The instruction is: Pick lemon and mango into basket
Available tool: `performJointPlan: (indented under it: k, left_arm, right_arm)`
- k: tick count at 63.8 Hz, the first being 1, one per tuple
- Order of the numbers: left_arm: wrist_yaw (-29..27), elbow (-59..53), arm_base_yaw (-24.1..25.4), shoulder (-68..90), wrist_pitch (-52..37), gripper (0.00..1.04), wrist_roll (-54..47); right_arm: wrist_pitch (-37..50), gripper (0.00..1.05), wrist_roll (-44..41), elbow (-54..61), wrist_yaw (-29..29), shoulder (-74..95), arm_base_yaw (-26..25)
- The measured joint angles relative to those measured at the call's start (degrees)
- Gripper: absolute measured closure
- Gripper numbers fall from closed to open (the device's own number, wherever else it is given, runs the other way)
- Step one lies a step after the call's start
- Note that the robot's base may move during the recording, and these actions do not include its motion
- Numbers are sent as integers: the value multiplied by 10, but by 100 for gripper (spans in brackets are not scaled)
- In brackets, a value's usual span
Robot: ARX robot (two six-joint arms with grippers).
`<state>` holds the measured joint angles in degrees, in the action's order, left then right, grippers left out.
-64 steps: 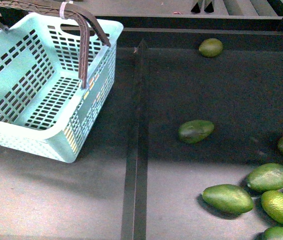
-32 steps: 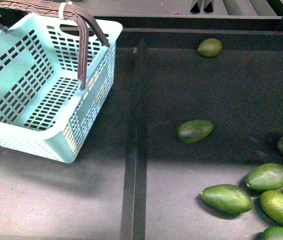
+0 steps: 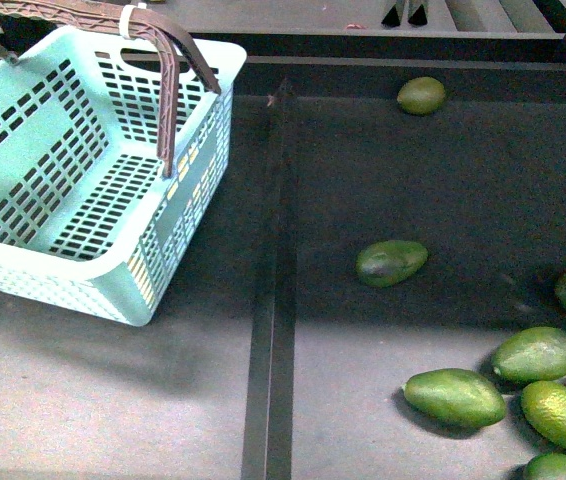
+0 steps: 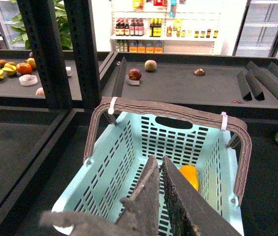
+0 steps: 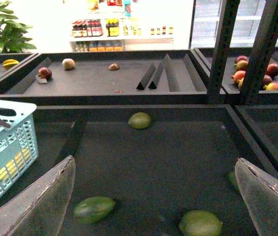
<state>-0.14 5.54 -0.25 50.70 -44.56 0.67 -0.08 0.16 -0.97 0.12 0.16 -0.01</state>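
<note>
The light teal basket (image 3: 83, 170) stands at the far left, brown handles (image 3: 168, 100) up, a white zip tie (image 3: 126, 18) on one. My left gripper (image 4: 159, 158) hangs shut above the basket (image 4: 129, 147), holding nothing. A yellow-orange fruit (image 4: 189, 176) lies on the basket floor by one wall. A lone green mango (image 3: 391, 262) lies mid-table, and a rounder green lemon (image 3: 421, 95) sits at the back. My right gripper (image 5: 154, 162) is open over the dark table, with the mango (image 5: 94, 209) and another round green fruit (image 5: 200, 223) below it. Neither arm shows in the front view.
Several more green mangoes (image 3: 538, 355) are heaped at the near right. A raised black divider (image 3: 271, 300) runs front to back between basket and fruit. A dark rim (image 3: 413, 62) closes the back. Shelves with other fruit (image 4: 135, 74) lie beyond.
</note>
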Motion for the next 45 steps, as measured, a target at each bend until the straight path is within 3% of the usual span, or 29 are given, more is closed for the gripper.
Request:
performJointPlan:
  k: [11,45]
  left_arm:
    - [1,-39,0,-43,5,101,0]
    - [1,-47,0,-282,221,101,0]
  right_arm:
    - [0,9,0,0,0,0,0]
    - [0,9,0,0,0,0,0]
